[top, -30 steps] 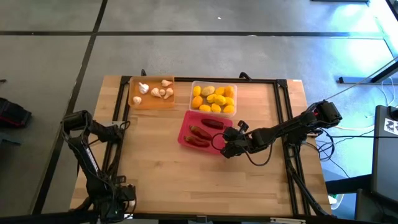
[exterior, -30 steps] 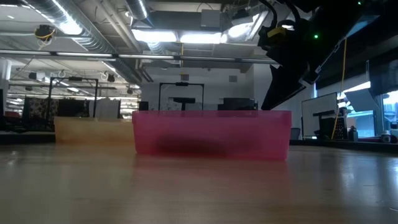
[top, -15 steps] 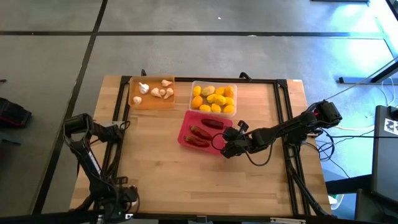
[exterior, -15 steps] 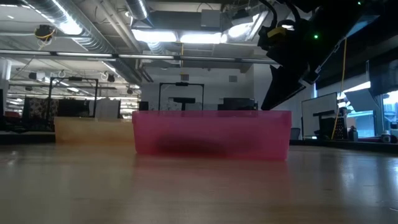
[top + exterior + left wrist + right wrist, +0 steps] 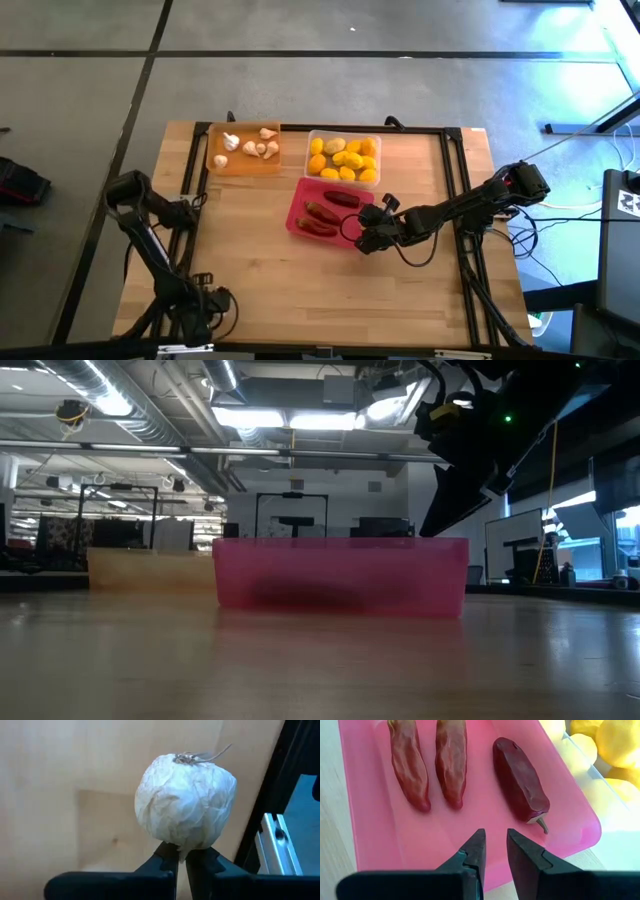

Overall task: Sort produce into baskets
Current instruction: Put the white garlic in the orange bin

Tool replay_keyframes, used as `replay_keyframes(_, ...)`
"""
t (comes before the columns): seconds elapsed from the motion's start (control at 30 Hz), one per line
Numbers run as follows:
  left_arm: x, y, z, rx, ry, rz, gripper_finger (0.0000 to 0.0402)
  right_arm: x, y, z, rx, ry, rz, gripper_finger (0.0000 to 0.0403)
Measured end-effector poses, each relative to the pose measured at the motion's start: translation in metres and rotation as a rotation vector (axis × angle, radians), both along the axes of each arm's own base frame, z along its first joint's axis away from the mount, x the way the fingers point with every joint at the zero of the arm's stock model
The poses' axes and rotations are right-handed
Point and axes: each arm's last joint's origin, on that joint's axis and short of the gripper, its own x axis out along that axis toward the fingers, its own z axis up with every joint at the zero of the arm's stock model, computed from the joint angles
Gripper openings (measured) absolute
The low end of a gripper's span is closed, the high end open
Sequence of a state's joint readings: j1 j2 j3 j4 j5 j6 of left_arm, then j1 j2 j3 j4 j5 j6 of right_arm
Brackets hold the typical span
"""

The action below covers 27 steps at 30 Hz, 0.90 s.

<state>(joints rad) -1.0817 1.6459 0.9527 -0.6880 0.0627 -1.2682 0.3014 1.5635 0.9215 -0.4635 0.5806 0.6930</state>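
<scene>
Only the left arm had shifted, near the tabletop's [image 5: 300, 270] left edge, its fingers [image 5: 167, 857] clamped on a garlic bulb [image 5: 185, 802]. Carrying it to the orange tray [image 5: 243, 160] was judged next. Right gripper [image 5: 494, 847] hovered slightly apart over the pink tray [image 5: 470, 830].

The table [image 5: 270, 260] is light wood with pale yellow-brown stripes. On it sit three trays — an orange tray [image 5: 243, 163], a clear whitish tray [image 5: 312, 137] and a pink tray [image 5: 367, 827]. The orange one has white garlic bulbs [image 5: 250, 147]. The clear one has yellow and orange lemons [image 5: 343, 159]. The pink one has three dark red peppers [image 5: 452, 762], and one has a small tan stem. The left gripper [image 5: 181, 856] is black and pinches a white garlic bulb [image 5: 185, 799] — crinkly, with grey-brown roots. The right gripper [image 5: 495, 851] is black too.
</scene>
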Motion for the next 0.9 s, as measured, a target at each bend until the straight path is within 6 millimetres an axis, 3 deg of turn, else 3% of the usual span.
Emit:
replay_keyframes(0.27, 0.018, 0.031, 0.041, -0.001, -0.217, 0.072, 0.0032, 0.000, 0.000, 0.000, -0.002, -0.003, -0.001, 0.0073)
replay_keyframes(0.43, 0.034, 0.061, 0.065, 0.076, -0.405, 0.128, 0.0024, 0.001, 0.000, -0.001, -0.005, -0.007, -0.003, 0.0073)
replay_keyframes(0.9, 0.066, 0.154, 0.108, 0.336, -0.652, 0.269, 0.0029, 0.003, 0.001, -0.003, -0.005, -0.003, 0.009, 0.0073)
